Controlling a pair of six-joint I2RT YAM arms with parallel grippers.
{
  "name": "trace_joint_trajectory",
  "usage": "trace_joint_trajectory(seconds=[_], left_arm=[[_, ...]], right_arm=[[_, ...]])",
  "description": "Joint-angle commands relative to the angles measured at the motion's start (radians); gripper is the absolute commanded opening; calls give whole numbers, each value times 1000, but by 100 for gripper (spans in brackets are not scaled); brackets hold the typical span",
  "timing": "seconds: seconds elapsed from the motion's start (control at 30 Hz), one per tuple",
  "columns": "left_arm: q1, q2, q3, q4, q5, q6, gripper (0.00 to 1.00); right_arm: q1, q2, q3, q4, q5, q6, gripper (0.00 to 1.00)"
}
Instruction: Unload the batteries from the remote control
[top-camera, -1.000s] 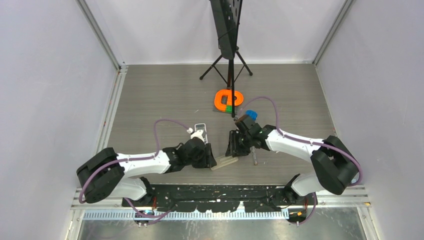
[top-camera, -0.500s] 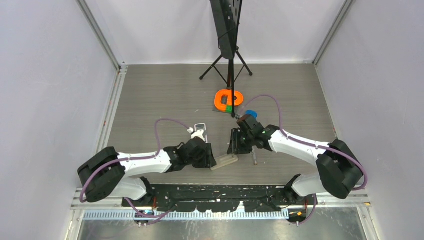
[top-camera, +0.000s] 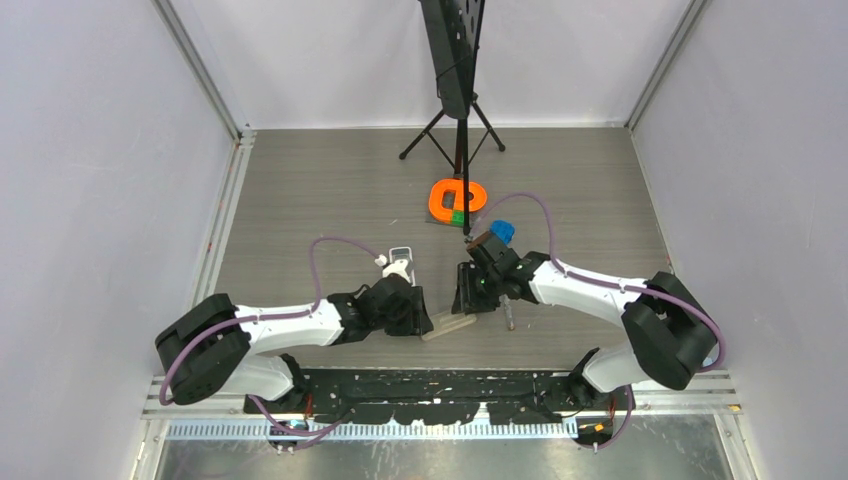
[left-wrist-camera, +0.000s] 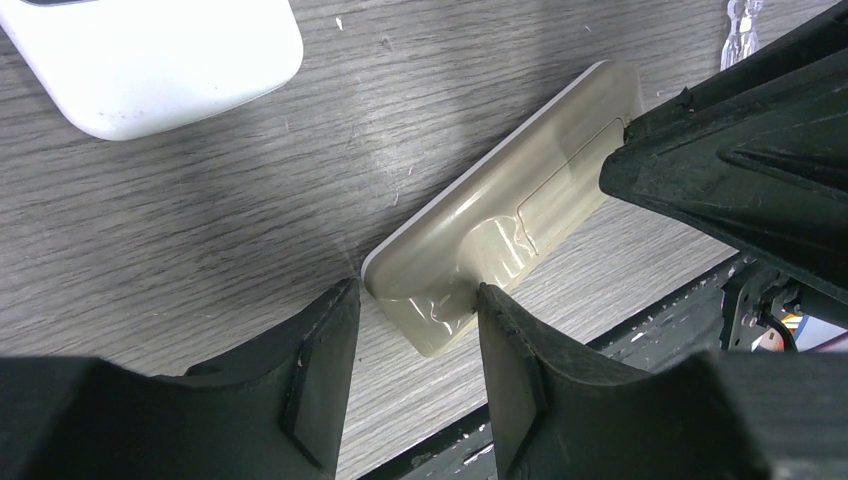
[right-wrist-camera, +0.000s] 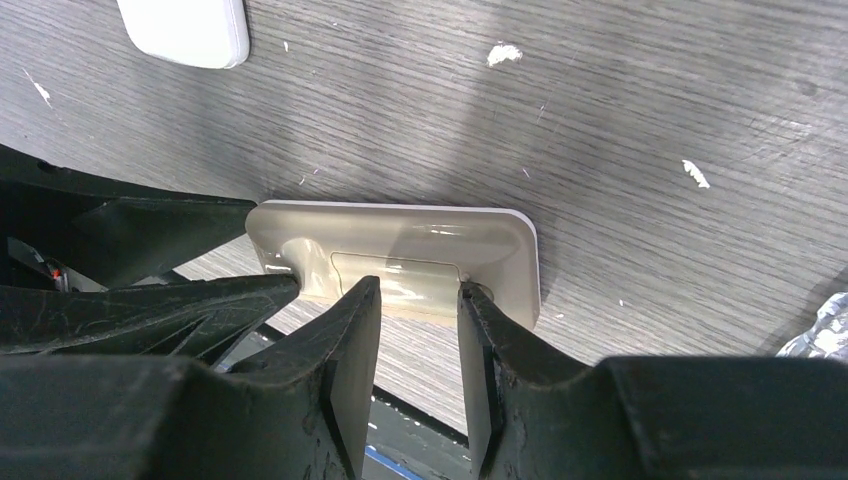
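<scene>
The cover step is getting under way: the left gripper (left-wrist-camera: 415, 295) is straddling one end of the remote (top-camera: 449, 325) on the counter (top-camera: 330, 200), its grip unclear, while the right gripper (right-wrist-camera: 418, 288), slightly open and empty, is nosing the shut cover (right-wrist-camera: 400, 265), which presumably hides the batteries and needs sliding off next.

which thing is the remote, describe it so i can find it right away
On the grey table, look near the front edge, where the left gripper and right gripper meet. The remote is the beige slab lying back-up between them. The white device nearby is paler and lies farther back.
</scene>
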Motion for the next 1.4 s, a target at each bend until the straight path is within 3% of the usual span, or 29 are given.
trace_joint_trajectory(seconds=[0.0,0.33,0.73,1.07,1.37], left_arm=[[-4,-7,25,-55,-33,9,49],[-3,-11,29,-86,-48,20,49],[-3,-11,34,-70,-24,27,52],[-3,-40,32,-74,-25,30,53],[-3,-87,26,-72,6,30,57]], right_arm=[[19,-7,-11,-47,87,-25,40],[19,-55,36,-86,112,-36,40],[29,-31,20,11,49,4,38],[39,19,24,-49,165,-22,37],[54,-25,35,-69,172,-24,37]])
